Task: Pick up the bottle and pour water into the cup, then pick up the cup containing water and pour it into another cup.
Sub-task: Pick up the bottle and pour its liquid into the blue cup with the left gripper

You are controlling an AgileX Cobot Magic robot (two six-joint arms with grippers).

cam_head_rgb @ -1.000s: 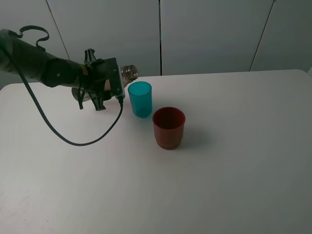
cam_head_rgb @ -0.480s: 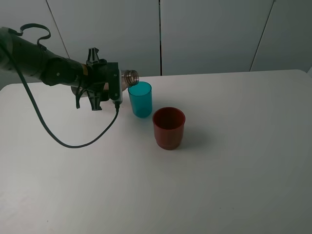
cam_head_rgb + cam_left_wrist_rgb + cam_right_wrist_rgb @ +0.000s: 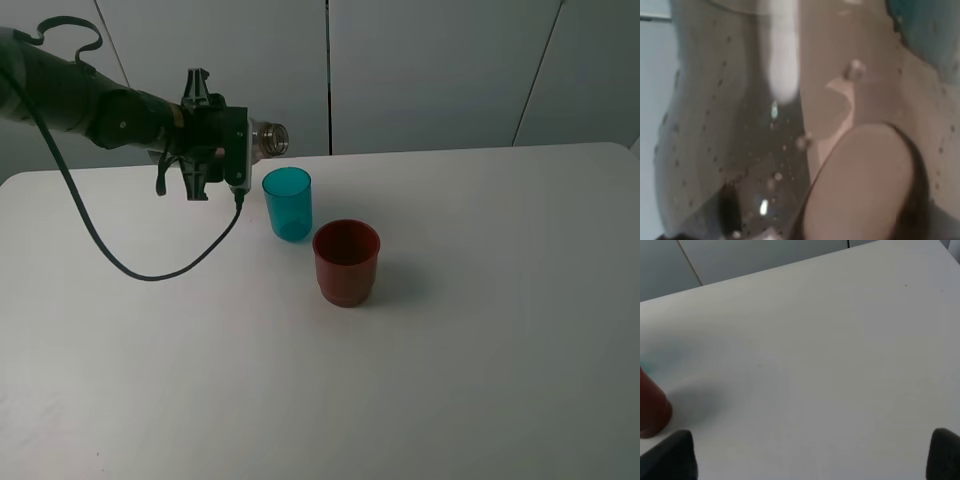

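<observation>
Smoky-grey bottle (image 3: 264, 138) clenched in left jaws, long axis near level, mouth toward teal cup (image 3: 288, 208), seemingly just short of its rim. Right jaws released, empty, well apart.

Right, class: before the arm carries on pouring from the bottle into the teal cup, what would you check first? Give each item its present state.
1. Left pincer shut firmly on the bottle: ok.
2. Bottle mouth directly over the teal cup: cannot tell. In the high view it hangs above the rim, but depth is unclear.
3. Teal cup upright, mouth open: ok.
4. Red cup upright beside it, ready for the later pour: ok.
5. Water already in the teal cup: cannot tell.
6. Right pincer open and away from both cups: ok.
</observation>
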